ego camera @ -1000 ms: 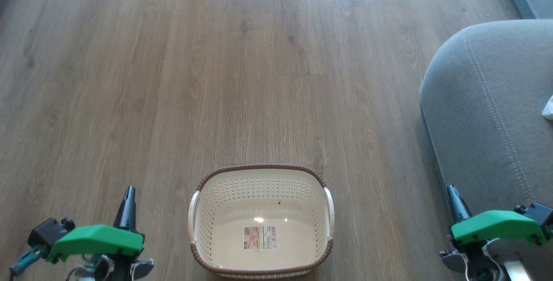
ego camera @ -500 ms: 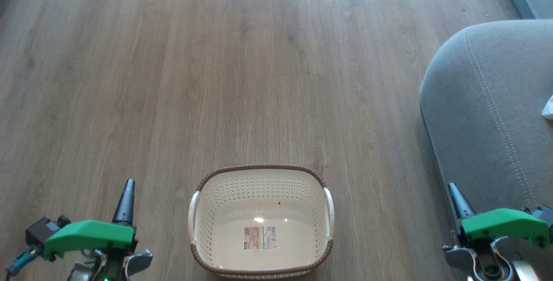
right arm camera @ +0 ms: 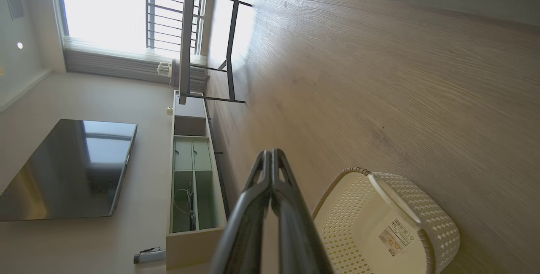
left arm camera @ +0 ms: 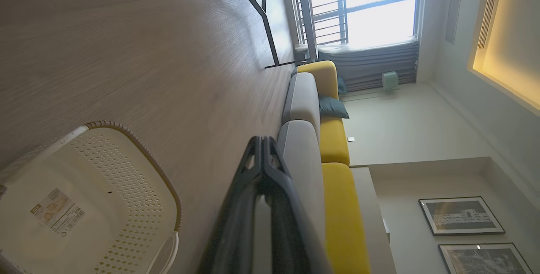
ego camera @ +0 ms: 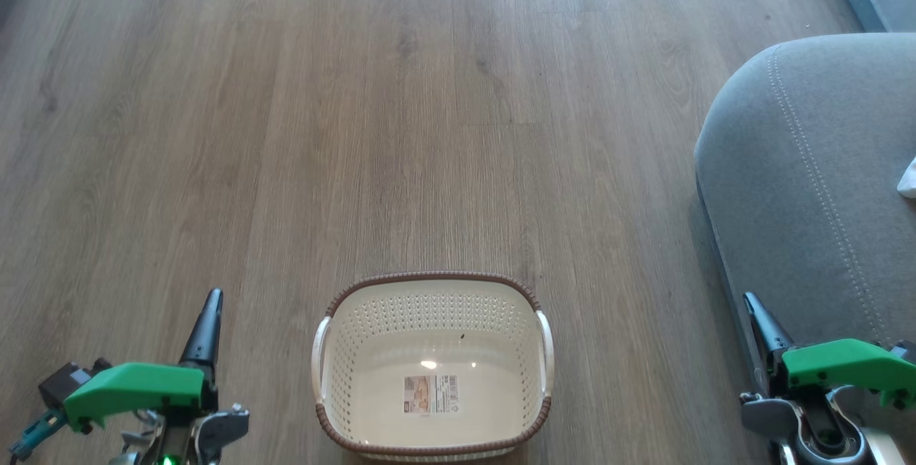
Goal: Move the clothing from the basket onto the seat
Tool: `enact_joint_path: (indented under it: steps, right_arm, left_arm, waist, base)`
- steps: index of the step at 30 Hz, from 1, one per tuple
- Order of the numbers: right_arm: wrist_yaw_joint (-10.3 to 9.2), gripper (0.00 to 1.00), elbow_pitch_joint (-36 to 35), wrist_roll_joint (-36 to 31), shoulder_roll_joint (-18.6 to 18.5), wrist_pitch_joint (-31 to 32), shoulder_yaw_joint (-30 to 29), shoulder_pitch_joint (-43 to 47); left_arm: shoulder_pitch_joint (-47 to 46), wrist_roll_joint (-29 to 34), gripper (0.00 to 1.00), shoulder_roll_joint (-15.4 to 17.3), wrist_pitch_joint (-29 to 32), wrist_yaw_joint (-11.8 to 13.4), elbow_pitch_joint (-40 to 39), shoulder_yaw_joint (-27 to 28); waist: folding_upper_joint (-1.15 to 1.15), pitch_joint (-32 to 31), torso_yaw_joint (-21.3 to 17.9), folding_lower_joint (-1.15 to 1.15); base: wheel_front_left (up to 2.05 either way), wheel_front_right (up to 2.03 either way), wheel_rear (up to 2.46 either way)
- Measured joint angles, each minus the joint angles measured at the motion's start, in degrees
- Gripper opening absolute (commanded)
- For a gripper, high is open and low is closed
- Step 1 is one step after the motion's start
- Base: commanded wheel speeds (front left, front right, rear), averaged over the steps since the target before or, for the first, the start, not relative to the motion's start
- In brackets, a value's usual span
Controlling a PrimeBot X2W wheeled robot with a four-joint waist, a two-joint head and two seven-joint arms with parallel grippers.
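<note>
The cream basket [ego camera: 431, 277] with its brown rim stands on the floor between my arms. Inside it I see just a label sticker. It also appears as the basket [left arm camera: 141, 149] in the left wrist view and the basket [right arm camera: 426, 215] in the right wrist view. The grey seat [ego camera: 809, 186] fills the right side. A small white bit of fabric [ego camera: 909, 177] lies on it at the frame edge; I cannot tell if it is the clothing. My left gripper [ego camera: 213, 298] is shut and holds nothing, left of the basket. My right gripper [ego camera: 750, 300] is shut and holds nothing, beside the seat's front.
Wood floor [ego camera: 401, 129] stretches ahead. A black-framed table [right arm camera: 211, 46] stands by the window, with a low cabinet [right arm camera: 192, 173] and a wall screen [right arm camera: 67, 168] along one wall. Yellow sofa backs [left arm camera: 337, 147] run behind the grey cushions [left arm camera: 301, 156].
Both arms have shifted slightly outward in the head view, with their finger tips pointing a little higher. The basket and the seat have not moved.
</note>
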Motion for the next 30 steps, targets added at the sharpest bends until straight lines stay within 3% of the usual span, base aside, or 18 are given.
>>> enact_joint_path:
  steps: [20, 30]
  right_arm:
    - [0.0, 0.0, -1.27, 11.81, 0.89, 3.08, -2.05, -0.01]
    - [0.0, 0.0, -1.29, 12.06, 0.91, 3.09, -2.1, -0.01]
  left_arm:
    - [-1.2, -12.99, 0.0, -0.01, 3.09, -1.0, -1.01, 1.21]
    - [-1.31, -13.25, 0.0, -0.01, 3.09, -1.0, -1.1, 1.23]
  waist:
    - [0.0, -0.07, -0.02, 0.0]
    - [0.0, -0.07, -0.02, 0.0]
  base:
    - [0.0, 0.0, 0.0]
    - [0.0, 0.0, 0.0]
